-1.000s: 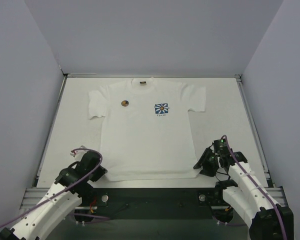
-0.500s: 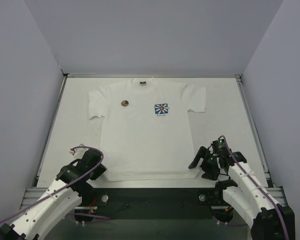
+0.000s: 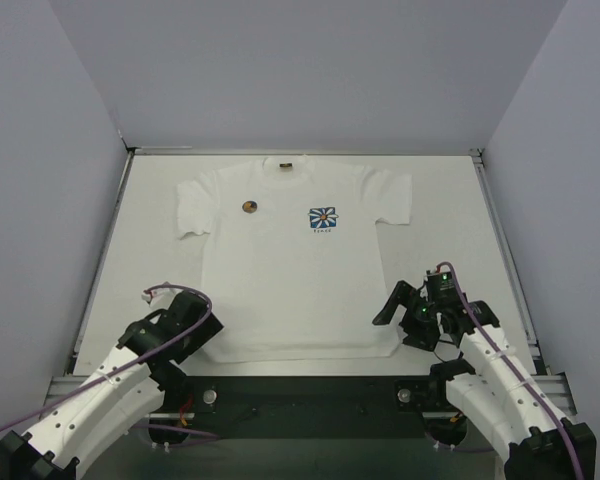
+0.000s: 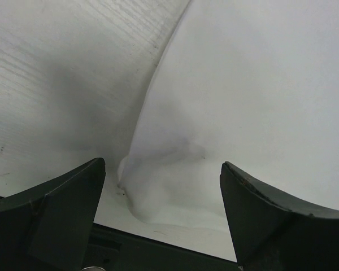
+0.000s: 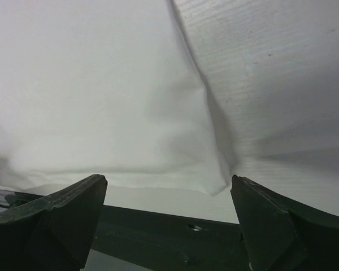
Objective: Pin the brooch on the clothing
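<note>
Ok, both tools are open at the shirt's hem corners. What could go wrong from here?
1. The left tool straddles a rumpled hem corner; closing may catch a fold or only one layer.
2. If it or the right tool tugs the shirt, the cloth could slide and shift the brooch on the chest; whether it is pinned cannot be told.
3. Both corners lie near the edge of the table, so a tool could strike it.

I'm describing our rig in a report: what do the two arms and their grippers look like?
Both the left arm and right arm have white links, black joints and a purple cable looping alongside. A green light glows near the right wrist. The fingers are dark wedges.
</note>
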`<action>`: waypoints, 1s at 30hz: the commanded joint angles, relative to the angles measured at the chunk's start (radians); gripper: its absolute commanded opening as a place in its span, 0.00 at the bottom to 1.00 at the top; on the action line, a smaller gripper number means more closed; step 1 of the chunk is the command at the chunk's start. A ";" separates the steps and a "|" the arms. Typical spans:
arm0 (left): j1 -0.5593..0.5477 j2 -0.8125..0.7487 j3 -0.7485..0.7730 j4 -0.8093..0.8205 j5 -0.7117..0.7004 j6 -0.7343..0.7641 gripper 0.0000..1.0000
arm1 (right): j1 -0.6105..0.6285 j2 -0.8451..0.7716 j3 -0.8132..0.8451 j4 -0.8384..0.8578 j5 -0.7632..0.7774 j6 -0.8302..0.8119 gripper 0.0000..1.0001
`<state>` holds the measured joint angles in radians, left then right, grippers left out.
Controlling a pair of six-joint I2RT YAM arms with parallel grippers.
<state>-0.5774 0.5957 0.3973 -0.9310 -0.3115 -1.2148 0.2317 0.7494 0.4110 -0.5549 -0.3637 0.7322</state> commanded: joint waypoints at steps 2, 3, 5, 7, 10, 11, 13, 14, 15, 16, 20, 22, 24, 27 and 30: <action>-0.006 0.013 0.075 0.006 -0.090 -0.037 0.93 | 0.015 0.044 0.086 0.003 0.034 -0.022 1.00; -0.006 0.018 0.083 0.004 -0.100 -0.032 0.93 | 0.015 0.050 0.097 0.004 0.040 -0.033 1.00; -0.006 0.039 0.115 0.001 -0.127 -0.009 0.93 | 0.017 0.071 0.127 0.010 0.051 -0.042 1.00; -0.006 0.068 0.141 -0.002 -0.147 0.018 0.93 | 0.017 0.083 0.149 0.024 0.058 -0.053 1.00; -0.006 0.090 0.186 0.004 -0.187 0.063 0.93 | 0.018 0.102 0.172 0.039 0.069 -0.068 1.00; -0.006 0.093 0.201 0.014 -0.189 0.075 0.93 | 0.018 0.114 0.178 0.041 0.074 -0.071 1.00; -0.006 0.092 0.209 0.043 -0.193 0.113 0.93 | 0.018 0.125 0.192 0.042 0.080 -0.079 1.00; -0.006 0.085 0.213 0.060 -0.190 0.127 0.93 | 0.017 0.131 0.199 0.044 0.081 -0.082 1.00; -0.006 0.076 0.212 0.093 -0.190 0.150 0.93 | 0.018 0.134 0.203 0.050 0.081 -0.085 1.00; -0.006 0.069 0.207 0.115 -0.189 0.162 0.93 | 0.017 0.136 0.207 0.053 0.088 -0.086 1.00; -0.004 0.030 0.186 0.242 -0.172 0.225 0.93 | 0.018 0.169 0.241 0.072 0.092 -0.099 1.00; -0.004 0.015 0.175 0.351 -0.158 0.279 0.93 | 0.018 0.191 0.261 0.090 0.088 -0.099 1.00; -0.004 0.015 0.170 0.465 -0.149 0.342 0.94 | 0.018 0.220 0.290 0.111 0.080 -0.103 1.00; -0.004 0.051 0.182 0.588 -0.144 0.420 0.96 | 0.017 0.257 0.331 0.136 0.074 -0.109 1.00; -0.002 0.116 0.238 0.664 -0.152 0.495 0.97 | 0.018 0.278 0.367 0.151 0.066 -0.116 1.00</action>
<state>-0.5774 0.6445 0.5697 -0.4953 -0.4587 -0.8700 0.2440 1.0065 0.7101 -0.4362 -0.2935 0.6334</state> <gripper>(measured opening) 0.961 0.999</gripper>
